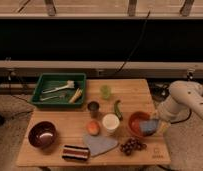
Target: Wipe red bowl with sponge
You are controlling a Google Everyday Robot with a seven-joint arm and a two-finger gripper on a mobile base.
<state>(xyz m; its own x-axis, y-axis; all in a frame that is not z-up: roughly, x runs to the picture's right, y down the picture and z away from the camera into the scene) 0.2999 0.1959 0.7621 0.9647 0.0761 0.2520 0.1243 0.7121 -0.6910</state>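
Observation:
The red bowl [135, 121] sits on the wooden table [145, 92] at the front right, next to the white cup [110, 122]. The blue-grey sponge [149, 126] is held by my gripper over the bowl's right half. My white arm [187, 100] comes in from the right. The gripper [162, 124] hangs at the table's right edge.
A green tray [81, 80] with utensils stands at the back left. A maroon bowl [42, 135], a striped block [75, 152], a grey-blue cloth [100, 145], grapes [132, 146], an orange [93, 128], a dark cup [93, 107] and green produce [117, 108] are spread across the table.

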